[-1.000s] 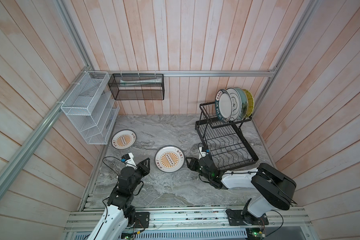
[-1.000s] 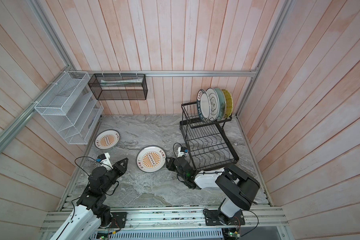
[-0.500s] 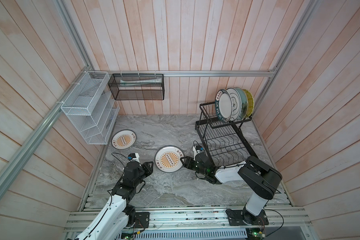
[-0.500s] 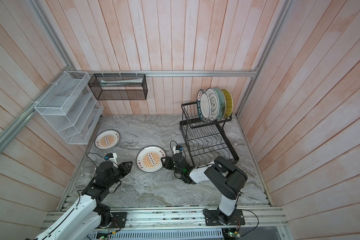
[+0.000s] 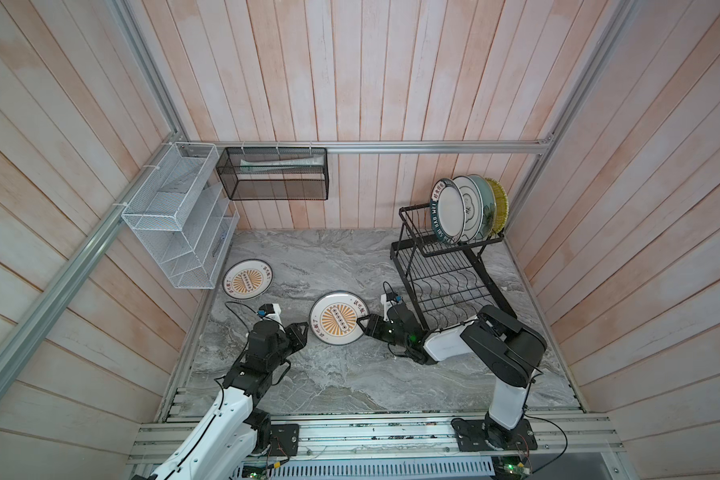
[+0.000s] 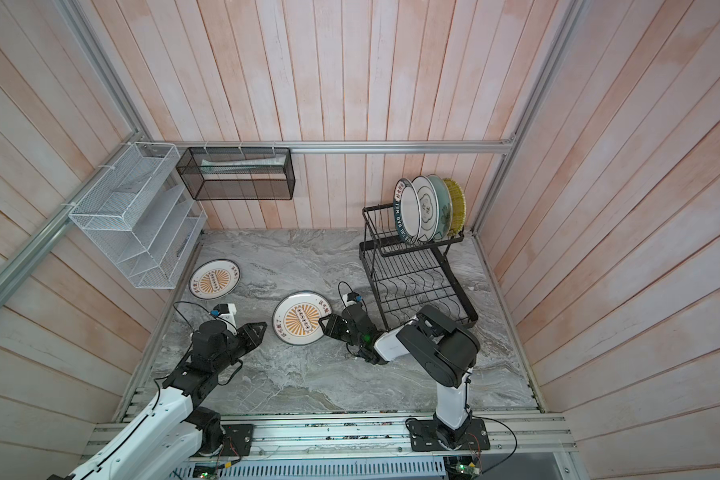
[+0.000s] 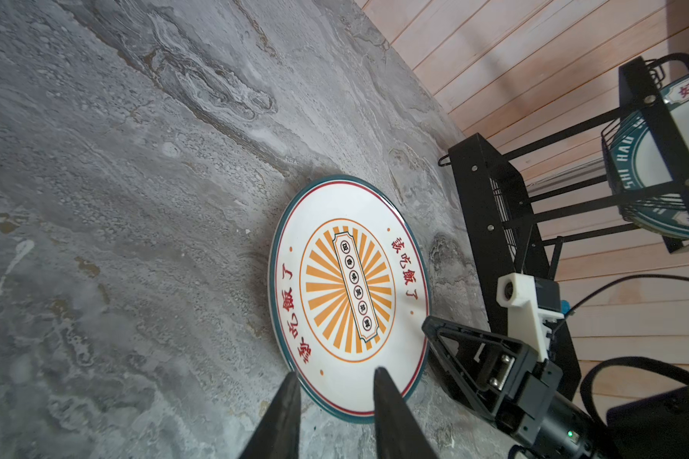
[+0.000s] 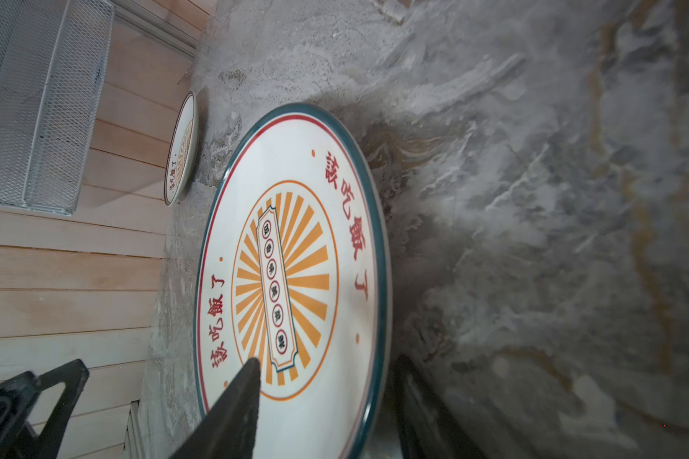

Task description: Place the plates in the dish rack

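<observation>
An orange-sunburst plate lies flat on the marble top. My right gripper is open at its right rim, one finger over the face and the other outside the rim. My left gripper is open at the plate's left edge, holding nothing. A second sunburst plate lies further left. The black dish rack stands at the right. Several plates stand upright in its upper basket.
A white mesh shelf hangs on the left wall and a black mesh basket on the back wall. Wooden walls close in three sides. The right arm's elbow sits just in front of the rack's lower tray.
My right gripper has slid left onto the near plate's right rim. My left gripper has come a little closer to the plate's left edge. Both plates lie where they were.
</observation>
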